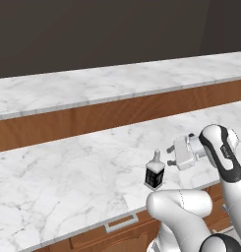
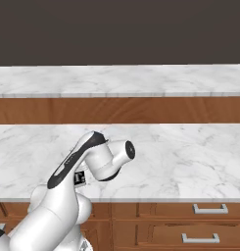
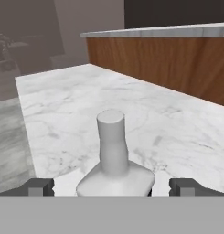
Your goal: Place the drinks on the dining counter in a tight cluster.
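In the hand view the small dark bottle (image 3: 114,160) loses its base behind the bottom band; in the right base view the arm hides most of it.

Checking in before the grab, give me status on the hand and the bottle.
Hand open, level with small dark bottle, not touching. Bottle upright on lower marble counter, not yet on dining counter. Nothing between.

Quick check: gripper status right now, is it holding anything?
Gripper: open, holding nothing; its fingertips stand wide on either side of the small dark square bottle, not closed on it.
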